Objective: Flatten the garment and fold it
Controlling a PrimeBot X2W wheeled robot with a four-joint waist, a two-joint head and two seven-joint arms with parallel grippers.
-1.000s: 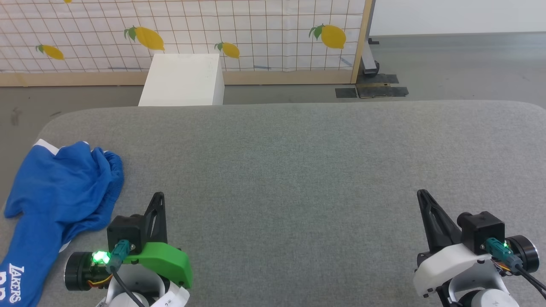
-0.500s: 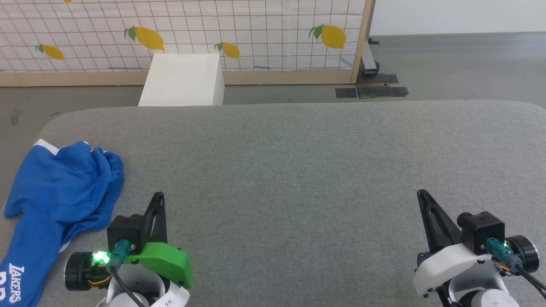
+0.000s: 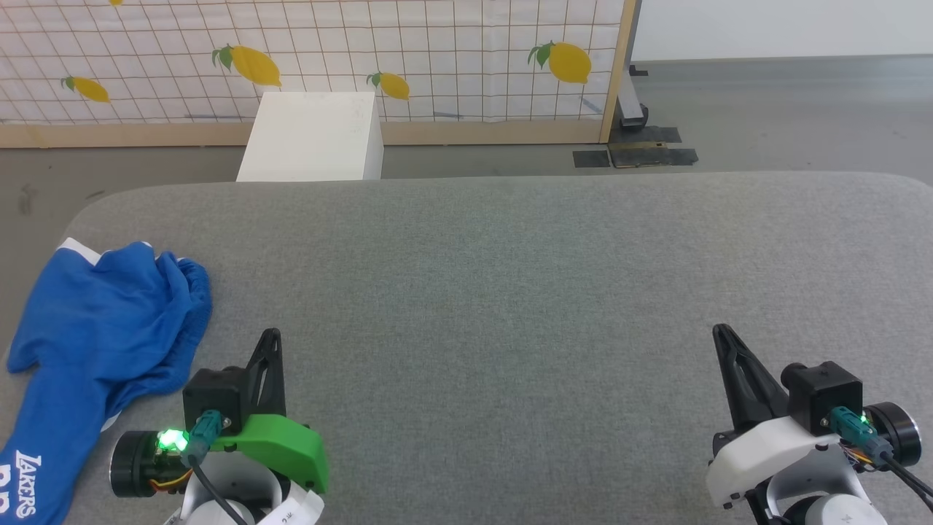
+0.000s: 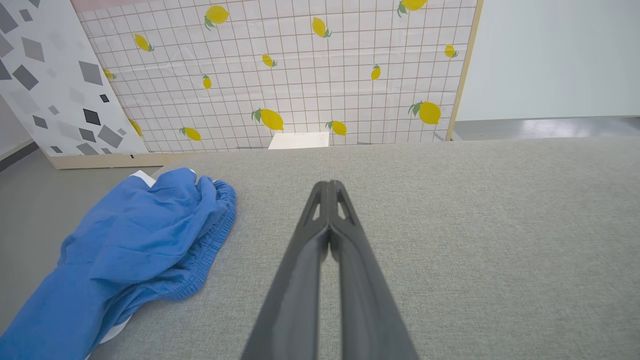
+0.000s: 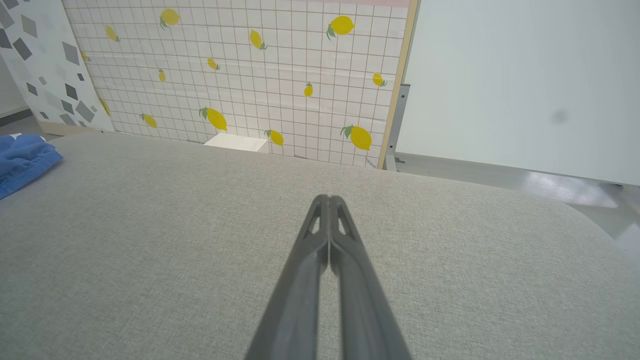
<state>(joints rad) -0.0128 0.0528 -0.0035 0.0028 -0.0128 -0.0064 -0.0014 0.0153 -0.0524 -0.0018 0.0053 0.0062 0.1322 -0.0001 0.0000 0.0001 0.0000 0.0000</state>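
Here we go: the garment (image 3: 102, 328) lies bunched and crumpled at the table's (image 3: 510, 292) left edge. Its elastic waistband is turned toward the table's middle. One leg trails along that edge toward the table's near side, and white Lakers lettering (image 3: 26, 483) shows there. The left hand (image 3: 271, 337) hovers over the table's near-left part with its fingers pressed together, gripping nothing and clear of the cloth. The right hand (image 3: 721, 332) sits over the table's near-right part, fingers together too, empty. A white box (image 3: 313, 138) stands beyond the table's far edge.
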